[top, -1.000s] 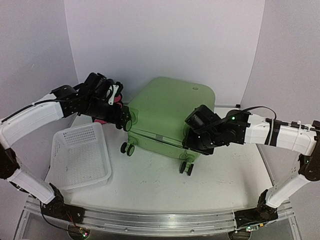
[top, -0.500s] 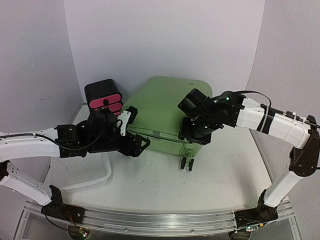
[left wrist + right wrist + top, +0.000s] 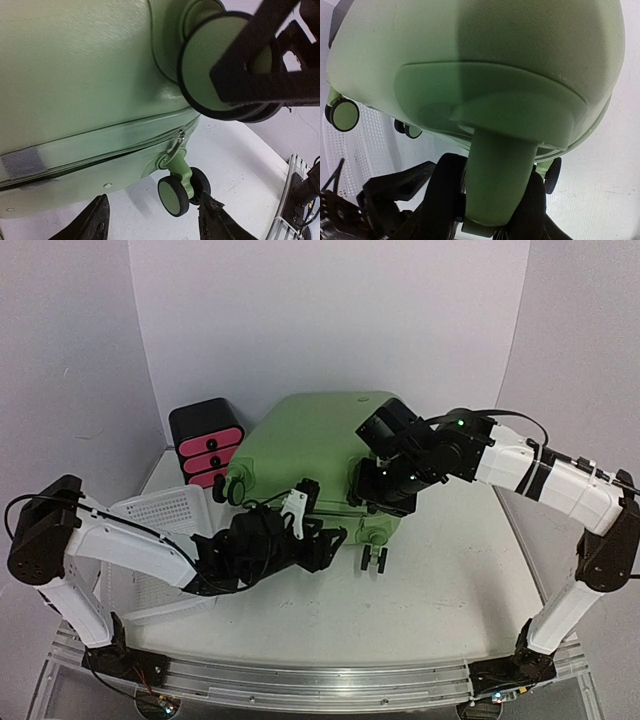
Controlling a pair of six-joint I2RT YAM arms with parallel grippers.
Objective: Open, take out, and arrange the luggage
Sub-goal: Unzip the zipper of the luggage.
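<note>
The light-green luggage (image 3: 300,440) stands tilted in the middle of the table, its near edge lifted. My right gripper (image 3: 378,492) is shut on the green leg of one of its black wheels (image 3: 495,165), filling the right wrist view. My left gripper (image 3: 322,538) hangs low in front of the zipper seam (image 3: 100,145), open, with nothing between its fingers (image 3: 97,220). Just beyond its tips are the zipper pull (image 3: 177,141) and a lower wheel (image 3: 175,195) hanging clear of the table. The gripped wheel (image 3: 220,65) shows at the upper right of the left wrist view.
A black drawer box with pink fronts (image 3: 205,440) stands behind the luggage on the left. A white perforated basket (image 3: 150,525) lies at the left, partly under my left arm. The table's front rail (image 3: 320,675) runs along the near edge.
My left arm swung from the luggage's left side down to its front, its jaws narrowing. My right gripper rose and moved left with the wheel, tipping the luggage up.
</note>
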